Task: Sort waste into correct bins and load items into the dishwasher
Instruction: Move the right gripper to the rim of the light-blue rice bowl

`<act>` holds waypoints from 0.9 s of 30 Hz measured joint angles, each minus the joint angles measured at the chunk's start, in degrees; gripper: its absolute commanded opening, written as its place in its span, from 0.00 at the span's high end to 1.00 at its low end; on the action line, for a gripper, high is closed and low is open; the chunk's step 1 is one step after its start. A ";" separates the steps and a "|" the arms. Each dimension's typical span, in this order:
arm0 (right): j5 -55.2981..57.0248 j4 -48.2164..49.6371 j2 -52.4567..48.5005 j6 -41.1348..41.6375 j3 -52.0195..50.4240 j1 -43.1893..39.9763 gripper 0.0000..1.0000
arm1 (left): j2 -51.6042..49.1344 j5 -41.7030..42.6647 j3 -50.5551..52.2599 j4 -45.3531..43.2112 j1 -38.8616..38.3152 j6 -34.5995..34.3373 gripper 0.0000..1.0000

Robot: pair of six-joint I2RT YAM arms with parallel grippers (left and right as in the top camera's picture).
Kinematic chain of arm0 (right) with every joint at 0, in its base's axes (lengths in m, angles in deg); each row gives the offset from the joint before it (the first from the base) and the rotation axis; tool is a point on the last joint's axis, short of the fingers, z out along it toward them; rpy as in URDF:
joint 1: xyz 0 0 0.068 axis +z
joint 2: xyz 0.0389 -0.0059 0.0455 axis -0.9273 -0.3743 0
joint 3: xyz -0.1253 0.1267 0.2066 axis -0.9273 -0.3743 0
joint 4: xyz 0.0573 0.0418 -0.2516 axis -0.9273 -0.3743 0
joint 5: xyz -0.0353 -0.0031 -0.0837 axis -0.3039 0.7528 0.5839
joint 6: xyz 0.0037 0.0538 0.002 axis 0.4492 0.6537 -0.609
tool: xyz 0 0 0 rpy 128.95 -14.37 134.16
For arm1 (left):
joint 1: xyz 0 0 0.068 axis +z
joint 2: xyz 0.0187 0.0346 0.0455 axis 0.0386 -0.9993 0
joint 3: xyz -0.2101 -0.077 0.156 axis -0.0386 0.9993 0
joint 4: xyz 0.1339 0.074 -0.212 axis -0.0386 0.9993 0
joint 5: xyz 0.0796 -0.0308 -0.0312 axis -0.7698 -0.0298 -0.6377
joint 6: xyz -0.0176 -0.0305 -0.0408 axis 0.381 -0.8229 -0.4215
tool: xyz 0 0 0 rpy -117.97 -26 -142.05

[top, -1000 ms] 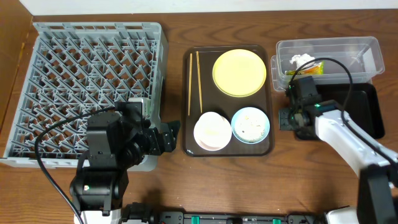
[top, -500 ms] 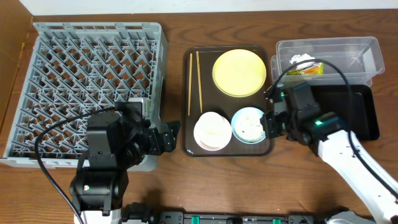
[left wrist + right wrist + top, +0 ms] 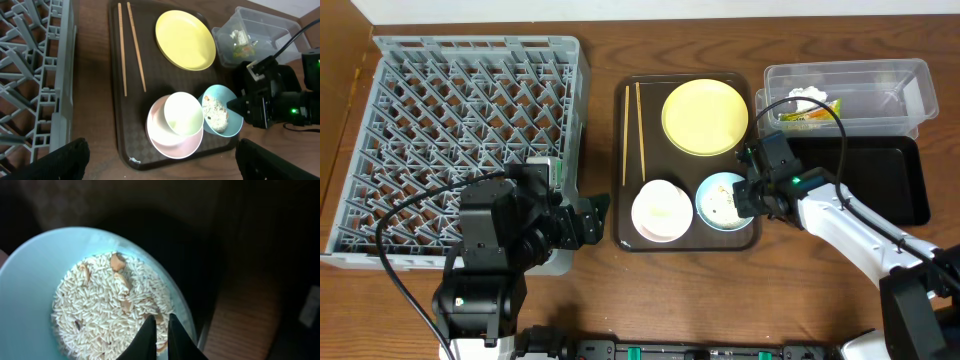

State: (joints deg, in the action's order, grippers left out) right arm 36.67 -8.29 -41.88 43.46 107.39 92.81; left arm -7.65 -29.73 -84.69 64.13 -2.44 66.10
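**Blue bowl** [image 3: 718,200]: is sitting at the 5 o'clock corner of the brown serving tray [image 3: 652,140], close to the tray lip. It is touching the white bowl [image 3: 661,210] at its 9 o'clock.

**Right gripper** [image 3: 161,322]: is hanging over the blue bowl's 3 o'clock rim. Its fingers are pressing almost together, showing only a slit with nothing seen between them.

**Left gripper** [image 3: 592,220]: is hovering in the narrow gap between the dish rack [image 3: 480,42] and the serving tray, spread wide and holding nothing.

**Chopsticks** [image 3: 639,125]: are lying at 10 o'clock on the serving tray.

**Yellow plate** [image 3: 705,117]: is lying at 1 o'clock on the serving tray.

**Clear tub** [image 3: 910,70]: is holding a tissue [image 3: 807,96] and a wrapper [image 3: 810,113]. The black tray [image 3: 880,175] is lying at its 6 o'clock.

**View notes:** only the right wrist view is showing the rice [image 3: 105,305] grain by grain. Only the left wrist view is showing the white bowl resting in a pale pink dish [image 3: 165,145].
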 measured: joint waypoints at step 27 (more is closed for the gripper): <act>-9.03 -2.60 5.46 -5.62 0.74 14.03 0.99 | 0.00 -0.02 0.00 0.00 0.00 0.00 0.05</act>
State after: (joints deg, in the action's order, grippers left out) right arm 27.64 -10.89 -36.42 37.84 108.13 106.84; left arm -7.65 -29.76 -84.69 64.13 -2.44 66.10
